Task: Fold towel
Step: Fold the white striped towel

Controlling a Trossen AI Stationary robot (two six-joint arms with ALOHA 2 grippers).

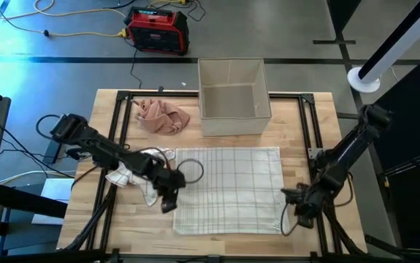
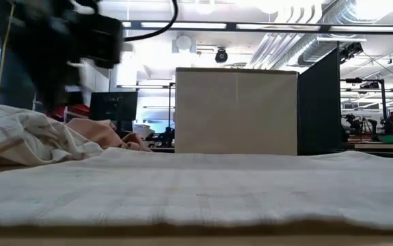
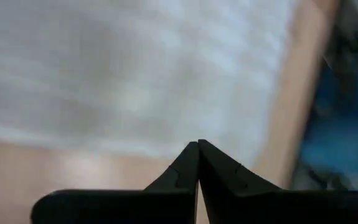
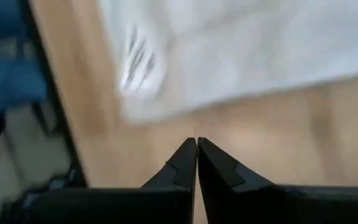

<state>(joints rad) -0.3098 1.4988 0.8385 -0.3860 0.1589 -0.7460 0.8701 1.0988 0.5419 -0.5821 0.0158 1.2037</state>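
Note:
A white towel with a thin check (image 1: pixel 228 190) lies spread flat on the wooden table; in the low view the towel (image 2: pixel 196 184) fills the foreground. My left gripper (image 1: pixel 167 204) is shut and hovers by the towel's near left corner. In its wrist view the left gripper (image 3: pixel 198 143) points at bare wood just off the towel's edge (image 3: pixel 122 140). My right gripper (image 1: pixel 297 212) is also shut, beside the near right corner. In its own wrist view the right gripper (image 4: pixel 196 140) is over wood, short of the towel's corner (image 4: pixel 141 106).
An open beige box (image 1: pixel 233 97) stands at the far side, behind the towel. A pink cloth (image 1: pixel 162 117) lies crumpled to the left of the box. A crumpled white cloth (image 1: pixel 133 172) sits under my left arm, against the towel's left edge. A black frame (image 1: pixel 118 131) borders the table.

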